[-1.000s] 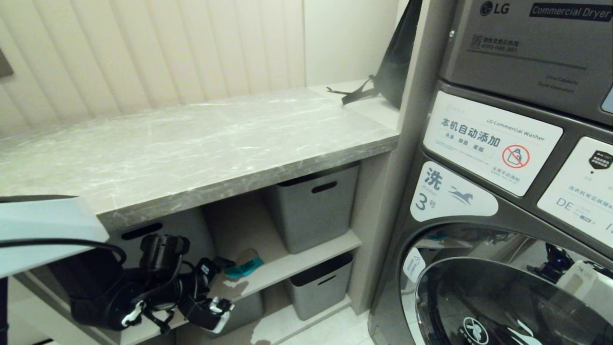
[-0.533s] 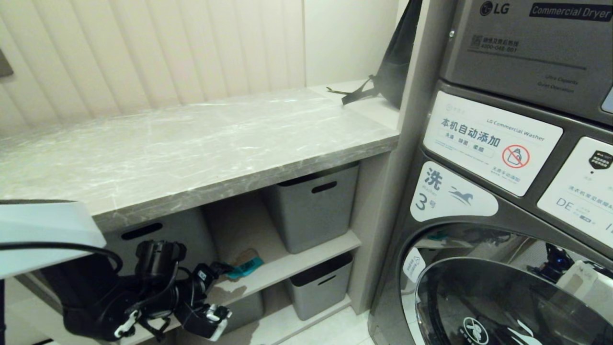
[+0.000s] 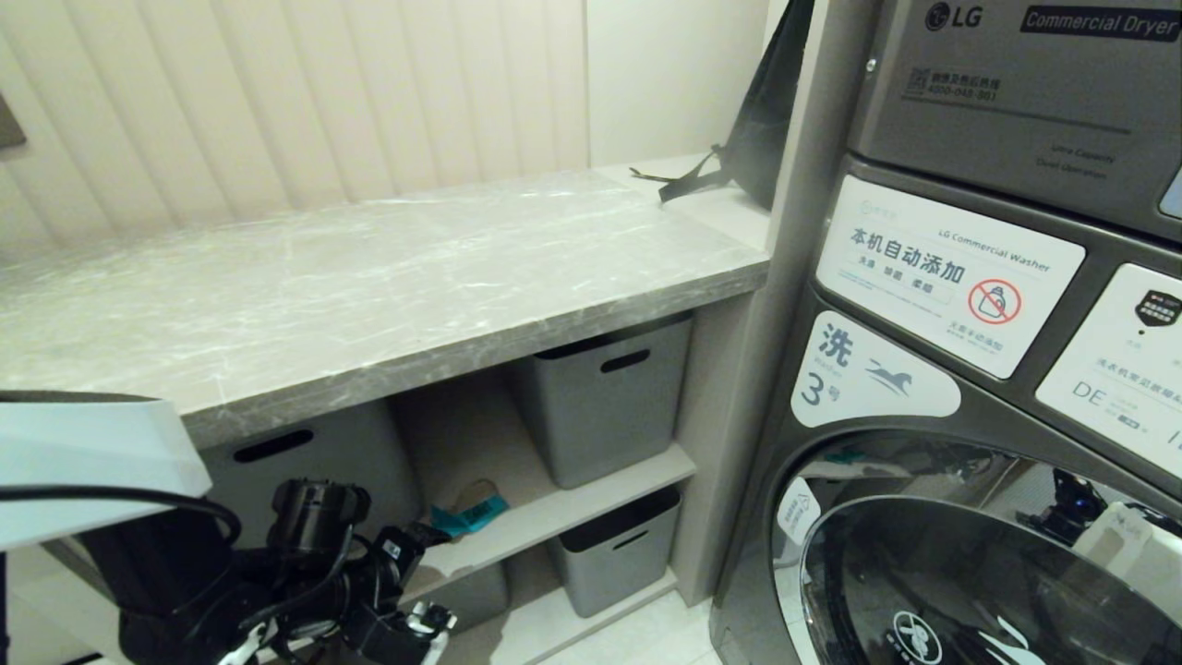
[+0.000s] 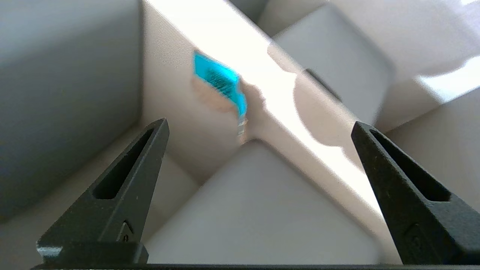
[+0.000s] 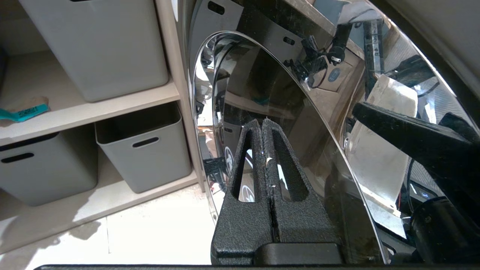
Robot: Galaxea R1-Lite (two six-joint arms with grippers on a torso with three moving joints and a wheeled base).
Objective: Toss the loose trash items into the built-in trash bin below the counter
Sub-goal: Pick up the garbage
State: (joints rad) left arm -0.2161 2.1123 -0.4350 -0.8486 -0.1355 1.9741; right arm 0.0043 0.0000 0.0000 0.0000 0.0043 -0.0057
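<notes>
Below the bench point(image 3: 388, 268), the left gripper point(image 4: 258, 131) hovers, jaws spread wide and empty, near the teal paper scrap point(image 4: 221, 80) on the shelf point(image 3: 554, 508); right gripper point(image 5: 264, 129) jaws pressed together.

Grey tubs point(image 3: 605, 397) on shelves beside washer point(image 3: 970, 462); black bag point(image 3: 766, 120).

Left arm point(image 3: 185, 573) low at the lower left of the head view, black links folded, cable looped over the wrist. Left gripper point(image 4: 258, 129) spread wide, nothing between the two black fingers point(image 4: 123, 187); both fingertips clear of any surface in the left wrist view. In the head view the left gripper points forward and down. Right gripper point(image 5: 261, 123) out of the head view; in the right wrist view its two fingers point(image 5: 245, 168) are pressed flat together, tips meeting, holding nothing.
</notes>
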